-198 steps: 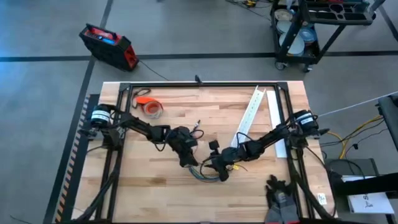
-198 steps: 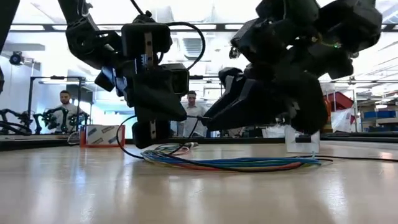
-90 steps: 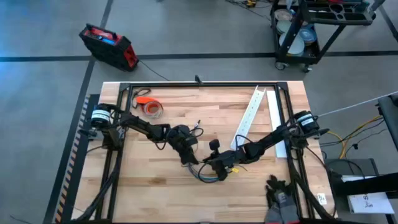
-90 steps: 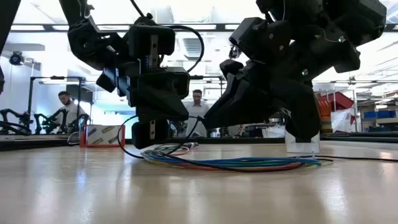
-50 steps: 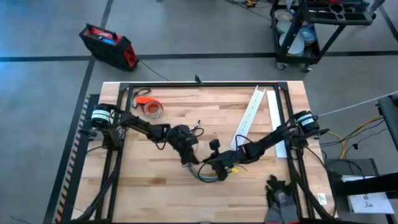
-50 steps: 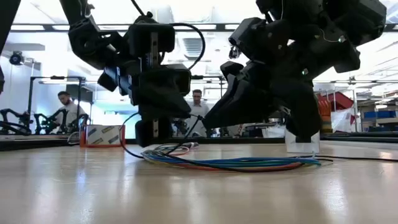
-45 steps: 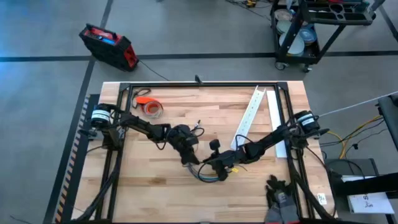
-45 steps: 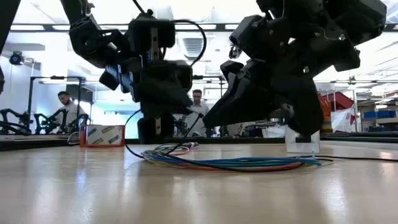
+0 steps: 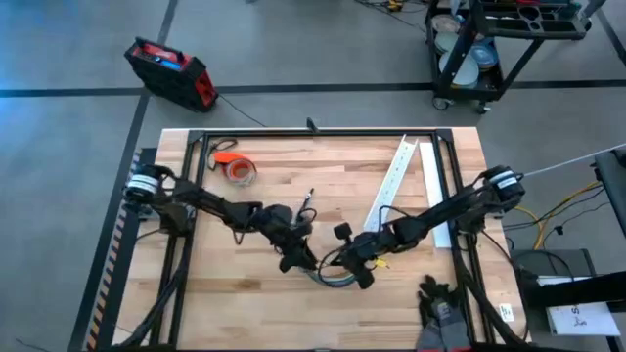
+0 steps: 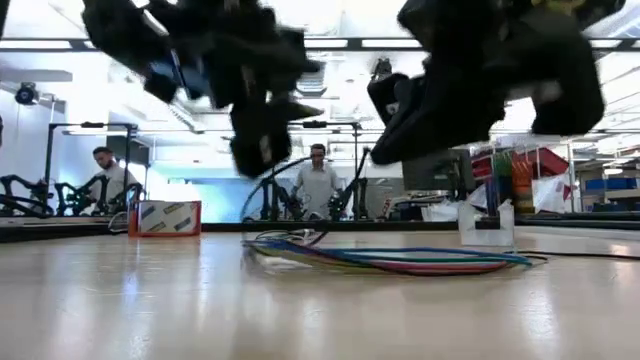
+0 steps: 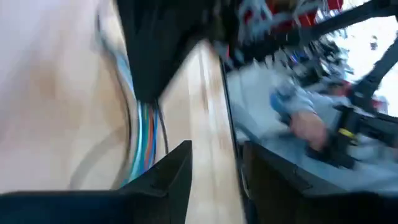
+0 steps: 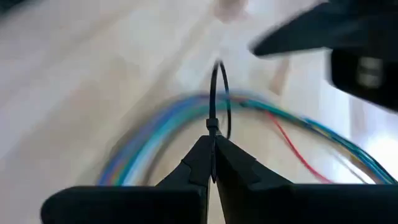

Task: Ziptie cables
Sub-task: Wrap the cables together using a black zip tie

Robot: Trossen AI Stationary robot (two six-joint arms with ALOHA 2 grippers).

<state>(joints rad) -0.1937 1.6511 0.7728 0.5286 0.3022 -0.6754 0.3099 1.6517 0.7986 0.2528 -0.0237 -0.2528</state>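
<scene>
Our right gripper [image 12: 213, 163] pinches the looped ziptie [image 12: 217, 99] above the cables [image 10: 390, 261]; left jaws unreadable (blurred). Risk: loop slipping free.

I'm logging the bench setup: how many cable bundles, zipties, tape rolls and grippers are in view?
Bundles of cables: 1
ziptie: 1, pinched in the right gripper
orange tape roll: 1
Grippers: 2, the left gripper and the right gripper
Total: 5
</scene>
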